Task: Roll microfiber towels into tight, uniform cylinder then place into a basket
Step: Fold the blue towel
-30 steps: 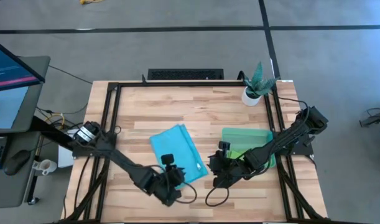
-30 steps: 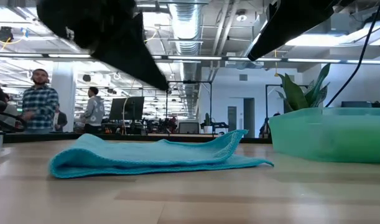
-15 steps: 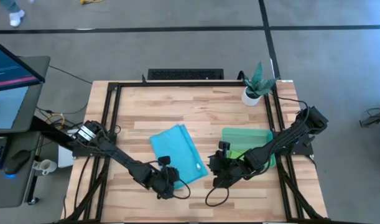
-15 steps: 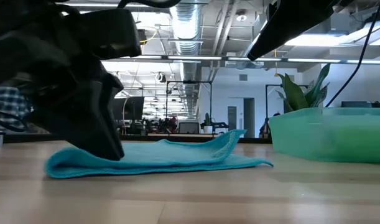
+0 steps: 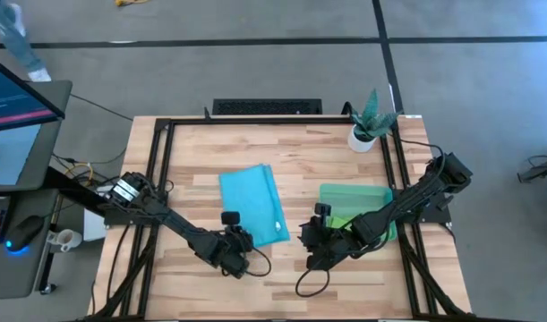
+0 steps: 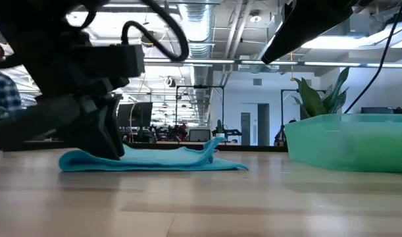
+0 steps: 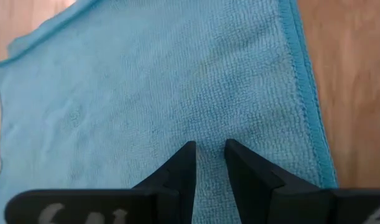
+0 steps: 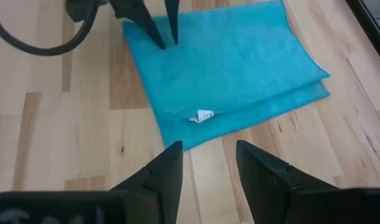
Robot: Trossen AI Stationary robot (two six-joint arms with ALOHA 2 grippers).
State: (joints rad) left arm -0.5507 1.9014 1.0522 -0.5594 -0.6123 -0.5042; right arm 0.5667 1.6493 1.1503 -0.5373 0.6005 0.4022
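Note:
The turquoise towel (image 5: 252, 201) lies flat, folded double, on the wooden table left of the basket (image 5: 381, 191); it also shows in the low view (image 6: 154, 160). My left gripper (image 5: 239, 235) stands on the towel's near left part, part open. My right gripper (image 5: 311, 243) is open and empty above bare table, between the towel's near right corner and the basket. A lime green towel (image 5: 346, 217) lies in the basket. My left gripper has its two fingertips (image 7: 188, 152) down on the towel's top layer, near its near left corner (image 8: 153, 59), with a narrow strip of cloth (image 7: 209, 144) between them. The fingers come slanting down from the table's near side. The towel lies flat on the table.
A white pot with a plant (image 5: 363, 136) stands at the far right corner. Black frame rails (image 5: 158, 170) run along the table's left and right sides. The towel has a small white tag (image 8: 202, 116) at its near right corner. A person (image 6: 0, 85) shows in the room beyond.
My left gripper has gone toward the table's far edge and a little left, coming down onto the towel's near left part. The towel has slid toward the far edge with it, and it shows narrower in the low view.

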